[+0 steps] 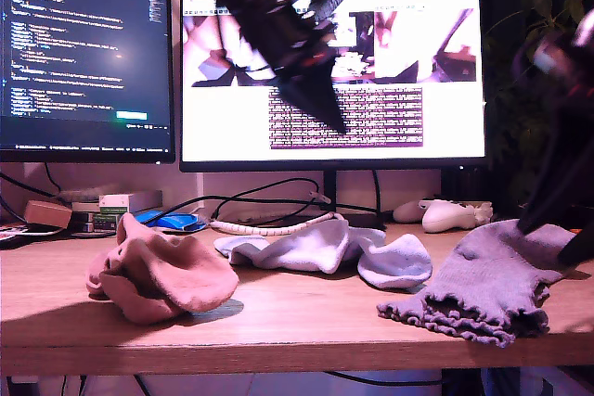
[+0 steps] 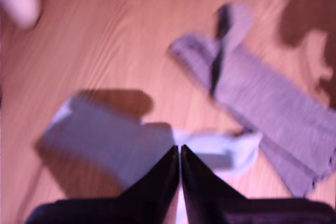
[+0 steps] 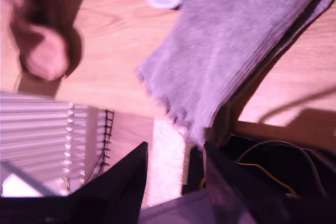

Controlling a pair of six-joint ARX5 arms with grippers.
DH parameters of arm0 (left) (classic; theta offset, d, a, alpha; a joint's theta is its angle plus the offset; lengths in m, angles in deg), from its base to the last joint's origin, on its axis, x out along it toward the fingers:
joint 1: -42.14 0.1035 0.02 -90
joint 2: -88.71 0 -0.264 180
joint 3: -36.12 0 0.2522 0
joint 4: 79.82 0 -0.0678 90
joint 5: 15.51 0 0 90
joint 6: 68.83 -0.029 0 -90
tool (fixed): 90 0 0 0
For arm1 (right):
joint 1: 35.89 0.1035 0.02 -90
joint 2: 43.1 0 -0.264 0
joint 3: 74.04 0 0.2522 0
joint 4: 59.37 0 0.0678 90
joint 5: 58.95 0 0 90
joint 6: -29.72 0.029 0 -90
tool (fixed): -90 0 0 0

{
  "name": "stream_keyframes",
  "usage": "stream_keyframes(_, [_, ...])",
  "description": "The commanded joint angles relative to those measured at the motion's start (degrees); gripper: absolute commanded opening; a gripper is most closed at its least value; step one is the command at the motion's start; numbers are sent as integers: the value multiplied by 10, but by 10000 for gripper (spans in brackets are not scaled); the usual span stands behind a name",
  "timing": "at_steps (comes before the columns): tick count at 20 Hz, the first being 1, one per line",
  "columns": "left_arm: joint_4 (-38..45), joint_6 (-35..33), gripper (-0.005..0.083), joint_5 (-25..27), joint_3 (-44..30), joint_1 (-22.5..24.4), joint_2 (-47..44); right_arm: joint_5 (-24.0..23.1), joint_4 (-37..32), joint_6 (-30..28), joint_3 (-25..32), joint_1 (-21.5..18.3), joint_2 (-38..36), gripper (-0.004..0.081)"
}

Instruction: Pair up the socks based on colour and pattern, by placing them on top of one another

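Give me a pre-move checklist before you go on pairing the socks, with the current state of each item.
1. My first gripper empty and shut above the desk: ok, the jaws meet with nothing between them.
2. My second gripper open and empty: ok.
3. Grey frilly socks stacked: ok, they lie layered at the exterior view's right.
4. Pink socks paired: cannot tell, they form one bunched heap.
5. Pale blue socks on top of one another: not ok, they sprawl side by side.
6. Game controller and coiled cable away from the socks: cannot tell, the cable runs close behind the pale blue socks.
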Motion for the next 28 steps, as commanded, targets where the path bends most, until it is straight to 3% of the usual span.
stream_keyframes(1, [-11, 4, -19, -7, -8, 0, -10, -7, 6, -16, -7, -2, -15, 158])
stream_keyframes(3, [-19, 5, -19, -4, -12, 6, -10, -47, 6, -37, -7, -2, -39, -19])
stream_keyframes(9, [-14, 38, -19, 13, -48, 10, -11, -156, -6, -86, -7, -2, -114, -11])
stream_keyframes(14, [115, 20, -19, 18, -167, 14, -39, -160, -10, -104, -7, -1, -153, -11])
stream_keyframes(17, [148, -134, -19, -6, -190, 23, -38, -153, -7, -103, -7, 2, -152, -11])
stream_keyframes(18, [160, -136, -12, -7, -190, 26, -36, -147, -8, -103, -7, 3, -152, -11])
stream_keyframes(19, [178, -160, 33, -8, -190, 30, -36, -146, -7, -103, -7, 3, -152, -11])
stream_keyframes(20, [202, -163, 149, -13, -190, 35, -36, -144, -8, -103, -7, 3, -152, -11])
stream_keyframes(22, [237, -164, 458, -28, -190, 38, -32, -141, -8, -103, -7, 3, -151, -11])
stream_keyframes(23, [245, -169, 501, -35, -190, 38, -29, -142, -8, -103, -7, 3, -151, -11])
stream_keyframes(28, [241, -184, 500, -68, -190, 36, 0, -141, -14, -103, -7, 3, -151, -11])
